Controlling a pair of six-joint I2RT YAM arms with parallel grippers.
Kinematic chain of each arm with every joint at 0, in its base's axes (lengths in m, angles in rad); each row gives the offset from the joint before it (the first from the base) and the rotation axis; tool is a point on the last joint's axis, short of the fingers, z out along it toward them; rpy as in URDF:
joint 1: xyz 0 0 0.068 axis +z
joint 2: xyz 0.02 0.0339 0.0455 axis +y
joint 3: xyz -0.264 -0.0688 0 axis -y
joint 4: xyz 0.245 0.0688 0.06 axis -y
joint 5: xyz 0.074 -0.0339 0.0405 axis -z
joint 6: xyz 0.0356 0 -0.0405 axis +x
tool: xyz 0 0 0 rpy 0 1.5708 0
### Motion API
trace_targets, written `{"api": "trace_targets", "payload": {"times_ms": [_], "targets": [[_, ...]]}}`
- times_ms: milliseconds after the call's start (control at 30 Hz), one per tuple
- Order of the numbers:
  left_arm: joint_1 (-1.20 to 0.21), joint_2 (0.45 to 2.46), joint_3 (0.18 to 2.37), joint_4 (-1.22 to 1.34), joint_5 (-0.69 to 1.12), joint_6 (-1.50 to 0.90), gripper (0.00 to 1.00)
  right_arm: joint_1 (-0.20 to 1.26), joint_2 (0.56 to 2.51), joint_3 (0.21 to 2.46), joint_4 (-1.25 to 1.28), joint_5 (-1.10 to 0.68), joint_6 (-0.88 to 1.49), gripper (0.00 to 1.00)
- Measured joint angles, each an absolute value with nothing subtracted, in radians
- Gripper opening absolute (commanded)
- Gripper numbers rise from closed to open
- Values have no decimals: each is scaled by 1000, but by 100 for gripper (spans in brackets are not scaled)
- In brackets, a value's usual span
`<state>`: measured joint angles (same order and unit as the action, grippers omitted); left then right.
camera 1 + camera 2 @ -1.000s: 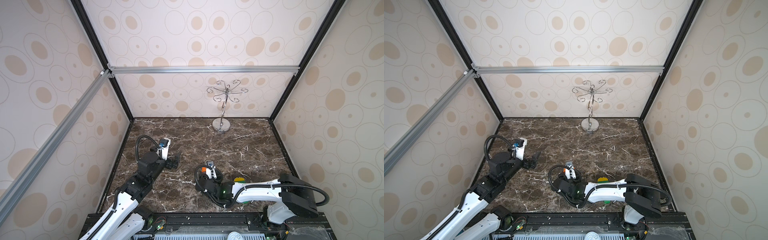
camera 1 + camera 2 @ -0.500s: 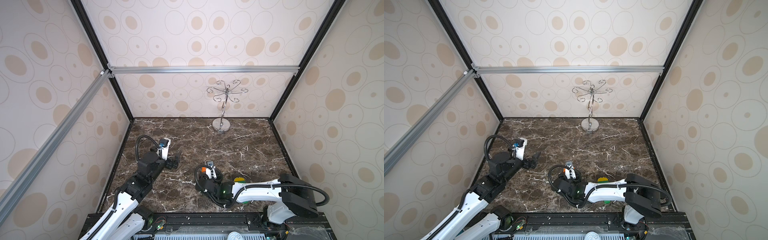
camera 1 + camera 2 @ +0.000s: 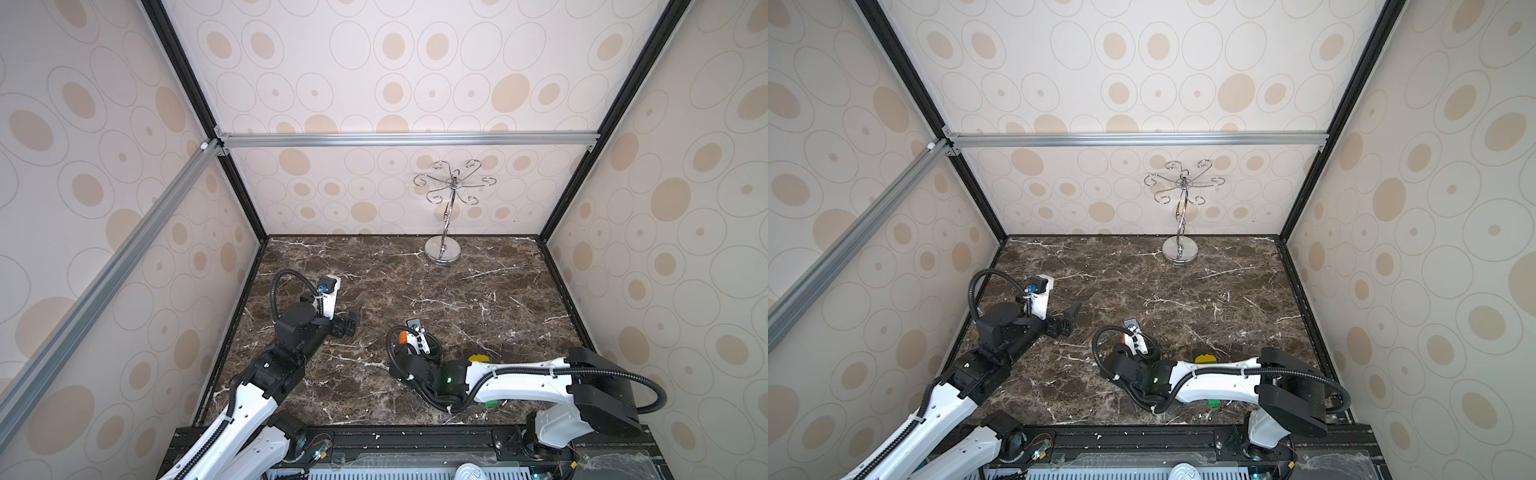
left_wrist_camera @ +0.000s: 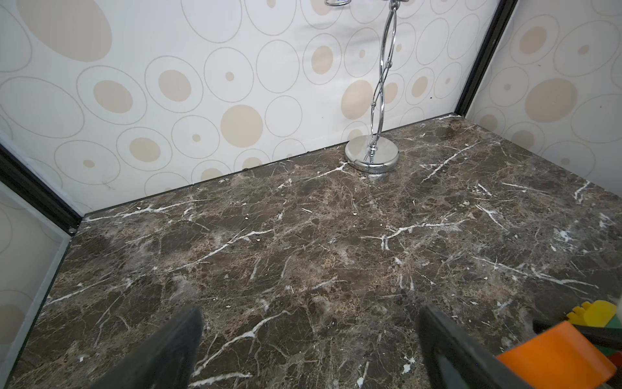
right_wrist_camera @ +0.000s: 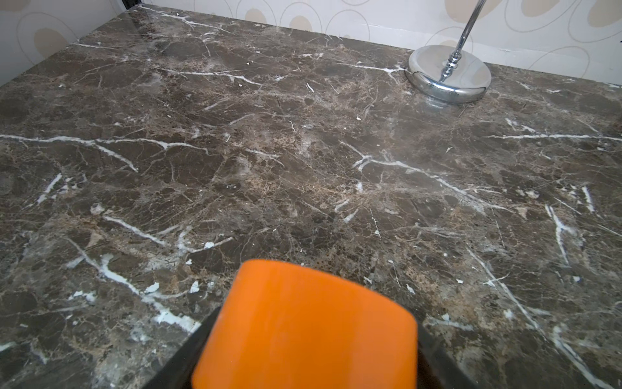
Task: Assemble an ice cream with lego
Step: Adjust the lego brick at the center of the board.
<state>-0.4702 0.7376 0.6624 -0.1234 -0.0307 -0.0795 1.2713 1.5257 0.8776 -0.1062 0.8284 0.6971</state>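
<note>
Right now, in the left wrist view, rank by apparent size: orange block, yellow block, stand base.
1. orange block, nearest the camera, so it looks bigger
2. stand base
3. yellow block, partly hidden, so only roughly ranked against the base

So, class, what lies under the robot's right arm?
A yellow piece and a green brick peek out at its edges; anything else beneath is covered.

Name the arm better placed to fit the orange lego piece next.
Right, probably. The right tool grips the orange domed piece, and the yellow piece lies beside that arm. The left tool hangs open and empty over the marble.
</note>
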Motion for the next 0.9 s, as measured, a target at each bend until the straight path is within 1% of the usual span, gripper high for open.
{"api": "trace_targets", "payload": {"times_ms": [133,400,733,900], "targets": [[-466,745,662,-116,-26,-85,100,1256,1518,906,-157,798,691,25],[-465,773,662,-116,-27,-121,100,1196,1466,952,-287,701,667,24],[-455,771,584,-111,2,-219,100,1088,1438,1060,-481,492,641,23],[-444,774,555,-103,56,-276,100,1032,1438,1106,-576,373,619,22]]}}
